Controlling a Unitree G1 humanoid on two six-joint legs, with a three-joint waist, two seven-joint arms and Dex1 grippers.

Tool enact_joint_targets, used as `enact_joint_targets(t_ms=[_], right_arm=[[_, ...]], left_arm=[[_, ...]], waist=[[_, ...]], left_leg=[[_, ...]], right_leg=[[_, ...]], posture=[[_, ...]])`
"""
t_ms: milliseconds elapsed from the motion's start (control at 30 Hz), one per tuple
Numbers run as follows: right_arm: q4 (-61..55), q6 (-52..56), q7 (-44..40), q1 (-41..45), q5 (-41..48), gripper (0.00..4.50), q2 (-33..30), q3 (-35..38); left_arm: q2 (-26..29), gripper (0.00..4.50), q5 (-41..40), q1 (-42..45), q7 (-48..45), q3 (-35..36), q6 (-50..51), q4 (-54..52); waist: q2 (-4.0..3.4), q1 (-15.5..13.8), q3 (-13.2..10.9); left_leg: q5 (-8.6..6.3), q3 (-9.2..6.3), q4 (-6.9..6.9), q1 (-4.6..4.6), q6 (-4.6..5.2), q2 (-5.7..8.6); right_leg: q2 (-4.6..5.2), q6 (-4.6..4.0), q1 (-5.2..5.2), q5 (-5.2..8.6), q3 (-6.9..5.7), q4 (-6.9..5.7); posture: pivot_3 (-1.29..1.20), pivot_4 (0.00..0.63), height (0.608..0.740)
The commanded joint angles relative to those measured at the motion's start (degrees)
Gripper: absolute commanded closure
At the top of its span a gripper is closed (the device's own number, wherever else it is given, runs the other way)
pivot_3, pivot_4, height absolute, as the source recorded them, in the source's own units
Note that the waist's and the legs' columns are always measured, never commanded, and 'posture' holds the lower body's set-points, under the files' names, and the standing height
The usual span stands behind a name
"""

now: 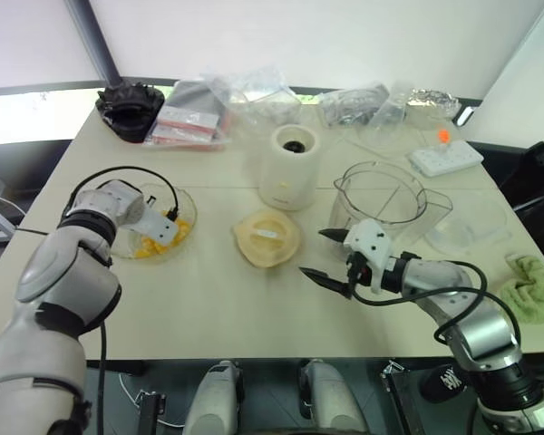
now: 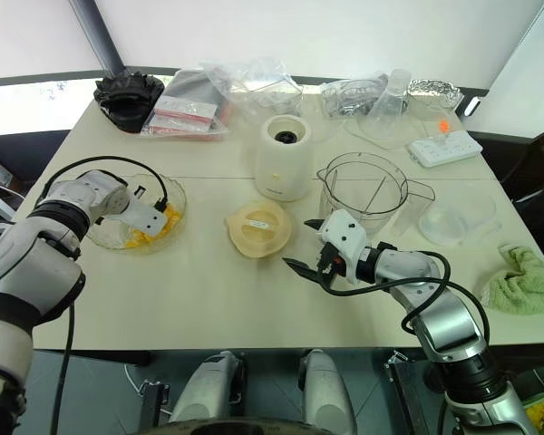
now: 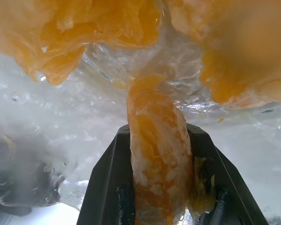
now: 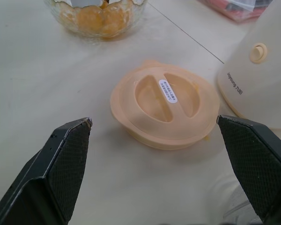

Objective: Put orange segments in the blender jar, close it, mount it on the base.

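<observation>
- Two grippers work over a cream counter (image 1: 208, 317), whose near edge runs just ahead of the robot and whose far edge is lined with clutter.
- Left gripper (image 3: 161, 206) reaches down into a shallow clear crinkled dish (image 2: 172, 201) near the counter's left edge, its black fingers (image 3: 105, 187) closed in against one orange segment (image 3: 157, 154) that stands between them; whether the piece is lifted off the dish cannot be told.
- More orange segments (image 1: 163, 237) lie heaped in the dish around the gripper.
- Right gripper (image 1: 325, 254) hovers above the counter with its jaws spread wide and nothing between them, pointing toward the flat round cream lid (image 4: 164, 110).
- That lid lies alone at mid-counter, with bare surface on its near side and between it and the dish.
- Clear blender jar (image 2: 363, 192) stands upright and uncovered just behind the right gripper, its handle toward the right.
- Cream-white base (image 1: 290, 168) stands just left of the jar and behind the lid, apart from both, its dark socket facing up.
- Along the far edge sit a black crumpled object (image 1: 129, 107), plastic bags (image 2: 245, 86) and a white power strip (image 1: 446, 159).
- A clear lid-like dish (image 2: 458, 222) and a green cloth (image 1: 535, 288) crowd the right edge.
- Widest open room lies along the near edge, between the two arms.
</observation>
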State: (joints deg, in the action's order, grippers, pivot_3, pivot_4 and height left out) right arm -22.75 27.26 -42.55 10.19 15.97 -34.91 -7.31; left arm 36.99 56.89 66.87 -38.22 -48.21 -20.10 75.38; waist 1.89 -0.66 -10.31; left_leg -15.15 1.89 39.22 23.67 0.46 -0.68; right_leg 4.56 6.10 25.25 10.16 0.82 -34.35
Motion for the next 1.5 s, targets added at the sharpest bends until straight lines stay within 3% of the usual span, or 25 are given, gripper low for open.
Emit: enact_joint_targets(t_ms=[33, 333, 533, 700, 800, 1067, 1200, 1500], right_arm=[[-2.44, -0.19, 0.02, 0.41, 0.32, 0.0, -0.55, 1.45], [-2.96, 0.2, -0.4, -0.13, 0.57, 0.0, -0.98, 1.5], [-2.78, 0.3, -1.18, -0.08, 0.78, 0.0, -1.51, 1.73], [-3.41, 0.73, -1.3, -0.73, 1.07, 0.0, -2.05, 1.98], [-4.8, 1.25, -0.36, -2.29, 0.86, 0.0, -2.14, 2.46], [-12.25, 4.03, 5.51, -10.0, 0.22, 0.0, -1.58, 5.95], [-16.2, 5.71, 8.57, -14.14, 0.19, 0.0, -1.13, 8.2], [-23.48, 8.79, 14.12, -22.36, 0.21, 0.0, 0.49, 11.99]], left_arm=[[1.02, 3.23, -1.84, 0.52, 0.7, 2.07, 0.38, -0.25], [4.65, 3.23, -14.69, -0.52, -0.56, 15.32, 2.05, -7.95], [5.5, 3.23, -27.77, -7.12, -5.76, 28.54, 13.37, -25.09], [-3.71, 3.23, -44.06, -6.95, -5.17, 41.96, 24.24, -40.63], [-13.61, 3.23, -53.77, -1.64, -3.26, 47.07, 23.87, -43.68], [-30.03, 3.23, -65.58, 12.98, -10.06, 49.46, 25.53, -30.55], [-33.67, 3.23, -67.27, 17.11, -13.92, 49.59, 24.63, -22.38], [-39.15, 3.23, -71.25, 18.86, -26.56, 50.62, 36.45, -13.09]], waist=[[0.0, -0.01, 0.0], [0.01, 0.01, -0.01], [0.01, 0.21, -0.01], [0.02, -0.92, -0.01], [0.02, -1.45, -0.01], [-0.01, -1.16, 0.01], [-0.02, 0.0, 0.0], [-0.01, -0.02, 0.0]], left_leg=[[0.0, 0.0, 0.0, 0.0, 0.0, 0.0], [0.0, 0.0, 0.0, 0.03, 0.0, -0.01], [0.0, 0.0, 0.0, 0.0, 0.0, -0.06], [0.03, -0.1, 0.04, 0.06, -0.04, -0.03], [0.03, -0.06, 0.08, 0.06, -0.04, 0.06], [0.02, -0.07, 0.02, -0.23, -0.02, 0.16], [0.02, -0.15, 0.02, -0.28, -0.02, 0.12], [0.01, -0.17, 0.0, -0.2, -0.01, 0.12]], right_leg=[[0.0, 0.0, 0.0, 0.0, 0.0, 0.0], [0.02, 0.02, 0.0, -0.01, 0.0, 0.02], [0.01, -0.01, 0.01, 0.0, 0.0, -0.02], [0.04, 0.02, -0.07, -0.01, -0.04, 0.01], [0.09, 0.12, -0.14, -0.07, -0.01, 0.11], [0.01, 0.04, -0.4, 0.02, 0.01, 0.22], [-0.03, 0.03, -0.43, 0.02, 0.0, 0.2], [-0.02, 0.03, -0.41, 0.05, 0.0, 0.29]], posture=[[0.0, 0.15, 0.74], [0.0, 0.15, 0.74], [0.0, 0.15, 0.74], [0.0, 0.15, 0.74], [0.0, 0.15, 0.74], [0.0, 0.15, 0.74], [0.0, 0.15, 0.74], [0.0, 0.15, 0.74]])
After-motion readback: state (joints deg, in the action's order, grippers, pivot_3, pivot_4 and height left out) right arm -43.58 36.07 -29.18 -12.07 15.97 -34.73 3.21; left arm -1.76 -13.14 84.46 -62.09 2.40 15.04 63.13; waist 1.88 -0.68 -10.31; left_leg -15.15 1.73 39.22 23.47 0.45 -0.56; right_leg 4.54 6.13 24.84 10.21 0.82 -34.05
